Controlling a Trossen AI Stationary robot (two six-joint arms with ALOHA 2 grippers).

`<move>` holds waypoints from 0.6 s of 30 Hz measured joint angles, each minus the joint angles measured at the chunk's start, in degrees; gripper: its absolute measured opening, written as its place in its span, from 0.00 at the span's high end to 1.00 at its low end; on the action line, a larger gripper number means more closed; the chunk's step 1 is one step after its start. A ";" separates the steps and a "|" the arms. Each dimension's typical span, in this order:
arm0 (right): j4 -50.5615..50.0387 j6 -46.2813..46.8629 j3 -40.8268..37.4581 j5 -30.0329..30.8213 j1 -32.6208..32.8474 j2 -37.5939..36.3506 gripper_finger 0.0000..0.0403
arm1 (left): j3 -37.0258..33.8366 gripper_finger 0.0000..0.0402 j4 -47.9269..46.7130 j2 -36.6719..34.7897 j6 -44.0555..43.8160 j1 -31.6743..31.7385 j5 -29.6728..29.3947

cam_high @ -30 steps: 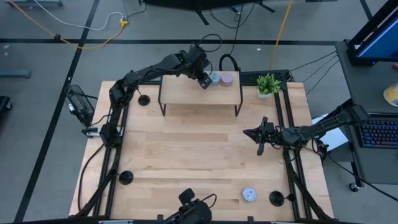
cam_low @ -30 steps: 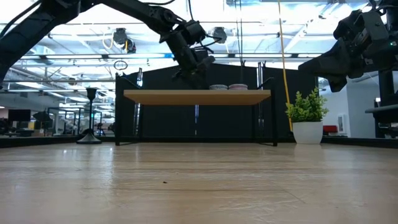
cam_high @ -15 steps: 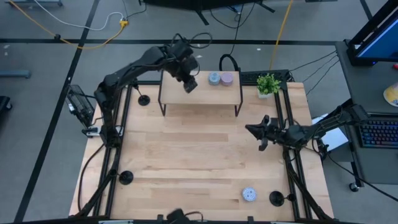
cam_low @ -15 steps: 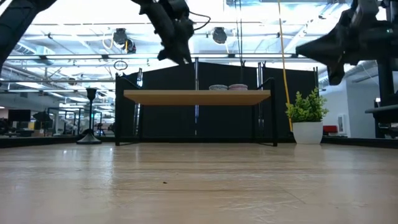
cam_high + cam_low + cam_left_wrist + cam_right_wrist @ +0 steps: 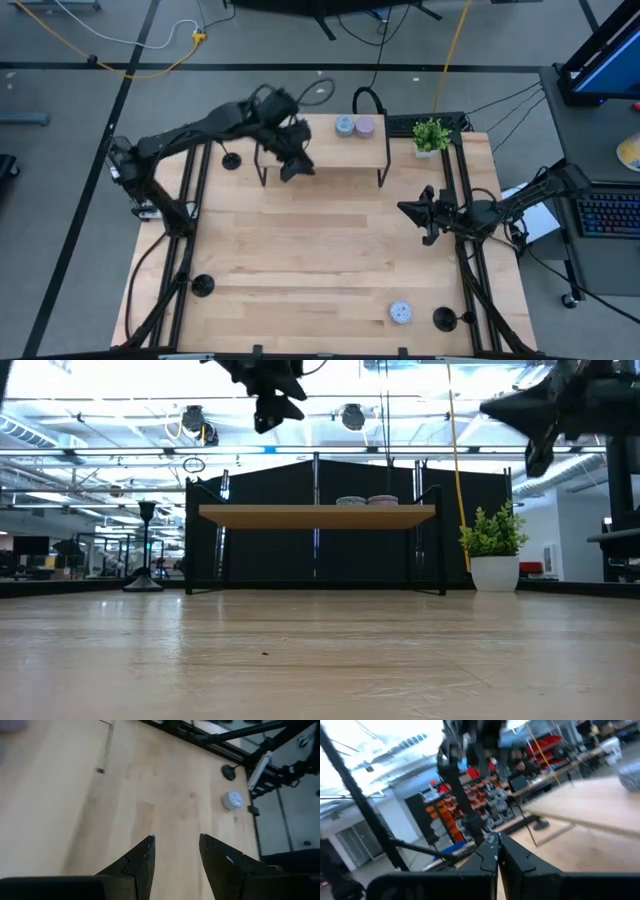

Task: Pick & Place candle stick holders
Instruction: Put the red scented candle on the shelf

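- Left gripper (image 5: 290, 168) hangs high over the near edge of the small shelf (image 5: 322, 150), jaws apart with nothing between them.
- Right gripper (image 5: 428, 222) waits clenched shut and empty, off at the counter's (image 5: 300, 250) right side.
- Candle stick holders sit out on the counter: one (image 5: 231, 160) just off to the left gripper's side by the shelf leg, another (image 5: 202, 286) and a third (image 5: 444, 320) well apart at the near corners.
- My guess: it's between picks, so the next move means lining up over a stem and dropping down.
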 joint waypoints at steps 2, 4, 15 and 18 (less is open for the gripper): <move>-0.24 -1.28 1.10 0.06 0.79 0.22 1.00 | -7.13 0.60 4.62 -4.67 -3.11 -1.62 -1.37; -1.61 -2.20 2.49 0.07 1.51 0.66 1.00 | -13.97 0.60 8.80 -9.47 -6.96 -3.25 -4.34; -33.39 2.94 22.10 -0.74 4.60 6.40 1.00 | -44.38 0.60 36.87 -35.92 -24.16 -15.48 -17.42; -43.98 6.73 28.87 -4.05 5.78 9.11 1.00 | -49.64 0.60 39.79 -40.02 -25.76 -19.38 -21.42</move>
